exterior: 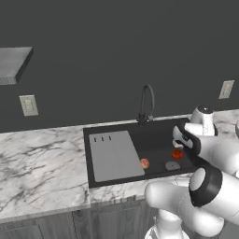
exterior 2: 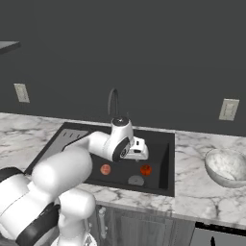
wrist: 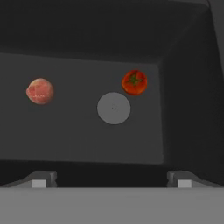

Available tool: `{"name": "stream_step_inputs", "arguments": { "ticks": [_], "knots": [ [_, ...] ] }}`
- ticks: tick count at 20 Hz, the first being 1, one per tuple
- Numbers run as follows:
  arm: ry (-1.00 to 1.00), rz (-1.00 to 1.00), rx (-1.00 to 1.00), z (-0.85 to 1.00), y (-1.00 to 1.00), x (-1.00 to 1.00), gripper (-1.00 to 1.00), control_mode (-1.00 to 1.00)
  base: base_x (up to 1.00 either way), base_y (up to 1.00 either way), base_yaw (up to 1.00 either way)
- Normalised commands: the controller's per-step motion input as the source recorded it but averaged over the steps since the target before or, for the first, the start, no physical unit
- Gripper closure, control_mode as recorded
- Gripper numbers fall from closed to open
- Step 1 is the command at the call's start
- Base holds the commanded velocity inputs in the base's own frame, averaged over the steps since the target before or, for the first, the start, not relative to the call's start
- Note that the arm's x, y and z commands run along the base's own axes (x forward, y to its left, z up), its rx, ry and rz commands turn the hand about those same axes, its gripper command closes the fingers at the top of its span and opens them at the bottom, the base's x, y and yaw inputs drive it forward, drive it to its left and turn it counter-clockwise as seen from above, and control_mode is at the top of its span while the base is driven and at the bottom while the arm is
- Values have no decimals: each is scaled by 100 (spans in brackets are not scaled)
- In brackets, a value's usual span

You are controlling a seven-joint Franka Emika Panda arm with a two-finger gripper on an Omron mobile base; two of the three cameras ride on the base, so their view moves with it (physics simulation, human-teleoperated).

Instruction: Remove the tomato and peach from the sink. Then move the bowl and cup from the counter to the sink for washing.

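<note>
Fingers [wrist: 111,183] spread wide and empty, the robot arm hangs over the sink [wrist: 188,96], lined up for the tomato [wrist: 134,82] beside the drain [wrist: 113,108]; the peach [wrist: 40,91] lies apart.

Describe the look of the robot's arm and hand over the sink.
The arm is a chain of glossy white, rounded segments with dark bands at the joints, one ending in a round grey-capped disc. The hand is a white block whose two small dark finger tips carry pale square pads. No cables or markings are visible.
</note>
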Motion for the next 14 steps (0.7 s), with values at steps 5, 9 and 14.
{"name": "stream_step_inputs", "arguments": {
  "ticks": [5, 9, 14],
  "knots": [
    [0, 0, 0, -13, -8, 14, -100, -100, 0, 0, 0],
    [0, 0, 0, -13, -5, 16, -100, -100, 0, 0, 0],
    [0, 0, 0, -14, -4, 16, -100, -100, 0, 0, 0]
  ]
}}
